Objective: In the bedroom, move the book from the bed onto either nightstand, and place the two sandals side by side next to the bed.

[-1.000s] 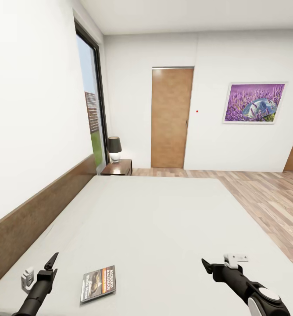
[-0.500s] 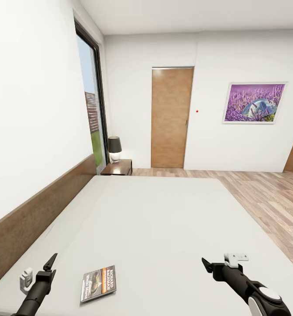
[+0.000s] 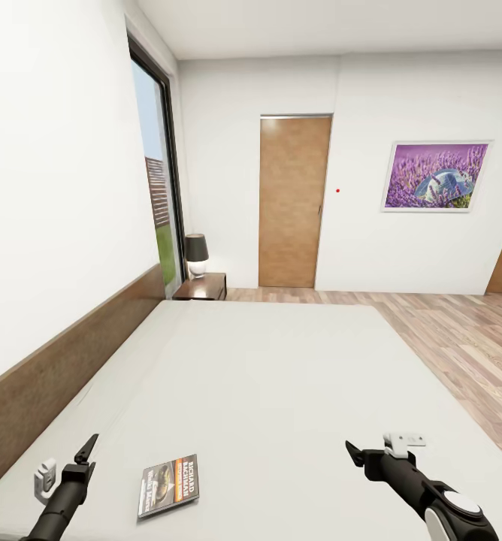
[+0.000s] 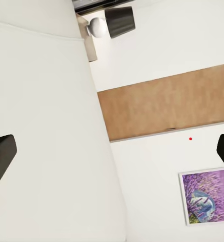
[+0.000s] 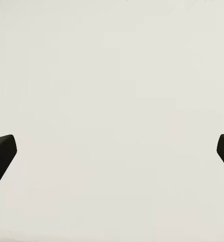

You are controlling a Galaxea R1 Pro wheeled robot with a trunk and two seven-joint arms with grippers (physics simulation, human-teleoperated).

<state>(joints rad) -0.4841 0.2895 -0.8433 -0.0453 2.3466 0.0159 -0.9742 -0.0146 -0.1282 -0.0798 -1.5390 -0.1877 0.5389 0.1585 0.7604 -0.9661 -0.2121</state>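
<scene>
With the book (image 3: 168,485) lying flat on the bed (image 3: 281,376) just beside the spread, empty left pincer (image 3: 86,455), and the right pincer (image 3: 354,454) likewise spread, you should next lower onto the book for pickup.

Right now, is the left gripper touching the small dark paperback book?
Apart: head view shows bare off-white mattress between left gripper and book.

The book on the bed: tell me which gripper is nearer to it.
Left. The left gripper hovers just beside the book, toward the headboard. The right gripper is well off to the book's other side, over bare mattress.
</scene>
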